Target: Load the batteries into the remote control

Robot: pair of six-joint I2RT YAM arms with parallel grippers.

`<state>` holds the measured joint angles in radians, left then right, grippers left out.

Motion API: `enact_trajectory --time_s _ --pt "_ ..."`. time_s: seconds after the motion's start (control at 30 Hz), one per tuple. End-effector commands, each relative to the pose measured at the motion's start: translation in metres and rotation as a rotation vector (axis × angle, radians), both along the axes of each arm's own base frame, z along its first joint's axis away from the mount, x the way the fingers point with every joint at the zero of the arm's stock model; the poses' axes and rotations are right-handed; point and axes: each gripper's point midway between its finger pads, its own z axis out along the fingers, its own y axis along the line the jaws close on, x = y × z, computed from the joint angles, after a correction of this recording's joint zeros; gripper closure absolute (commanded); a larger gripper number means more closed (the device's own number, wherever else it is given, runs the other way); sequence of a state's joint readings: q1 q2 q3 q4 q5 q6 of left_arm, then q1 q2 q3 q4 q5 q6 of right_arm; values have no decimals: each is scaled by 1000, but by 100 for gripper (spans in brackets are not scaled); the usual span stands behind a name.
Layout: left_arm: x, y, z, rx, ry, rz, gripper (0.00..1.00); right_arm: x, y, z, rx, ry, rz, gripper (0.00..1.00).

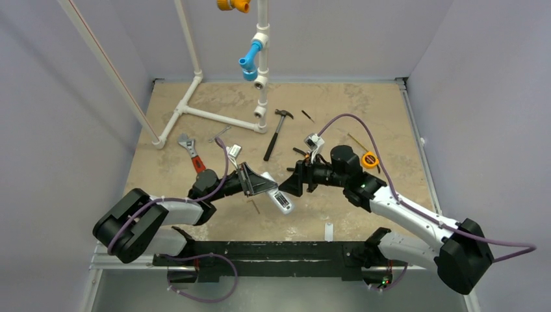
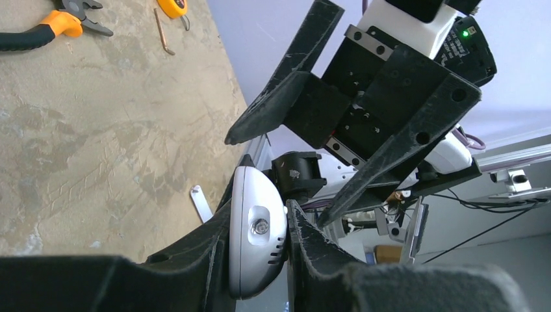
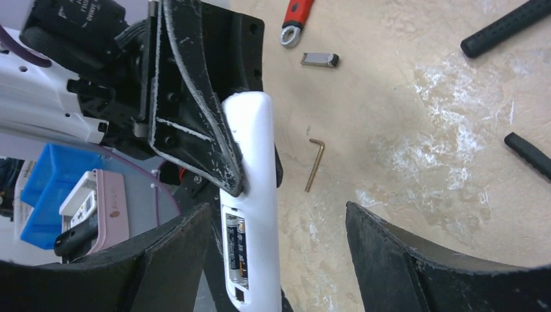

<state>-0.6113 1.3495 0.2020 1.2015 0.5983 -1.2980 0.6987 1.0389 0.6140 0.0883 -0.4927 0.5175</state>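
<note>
Fingers [image 2: 188,257] of our left gripper [image 2: 260,205] are filling the bottom of the left wrist view, and we are clamping the remote [image 2: 256,240] narrowly between them, above the table [image 1: 364,104]. Seen from the right wrist, the remote's back is facing that camera with its compartment uncovered, and the batteries [image 3: 237,250] are lying side by side inside it. We are holding our right gripper [image 3: 279,240] wide apart around the remote's battery end, gripping nothing; one finger is sitting just beside the remote, the other well clear. From above, both grippers are meeting over the table's middle. Beneath them a hex key [image 3: 315,164] is lying, with a silver piece [image 3: 320,60] beyond it and the white cover strip [image 1: 329,232] near the front edge. A hammer [image 1: 276,133] is resting farther back.
</note>
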Motion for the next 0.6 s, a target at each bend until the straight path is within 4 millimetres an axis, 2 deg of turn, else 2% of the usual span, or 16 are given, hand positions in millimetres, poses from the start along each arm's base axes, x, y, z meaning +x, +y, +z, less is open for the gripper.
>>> enact_trajectory --time_s 0.0,0.27,0.47,0.57 --pt "-1 -1 19 -30 -90 -11 100 -8 3 -4 13 65 40 25" --pt "0 -2 21 -26 -90 -12 100 -24 11 -2 75 104 133 29" --pt "0 -3 19 -23 -86 -12 100 -27 9 -8 57 114 146 43" --pt "0 -3 19 -24 -84 -13 100 -26 9 -11 42 118 144 47"
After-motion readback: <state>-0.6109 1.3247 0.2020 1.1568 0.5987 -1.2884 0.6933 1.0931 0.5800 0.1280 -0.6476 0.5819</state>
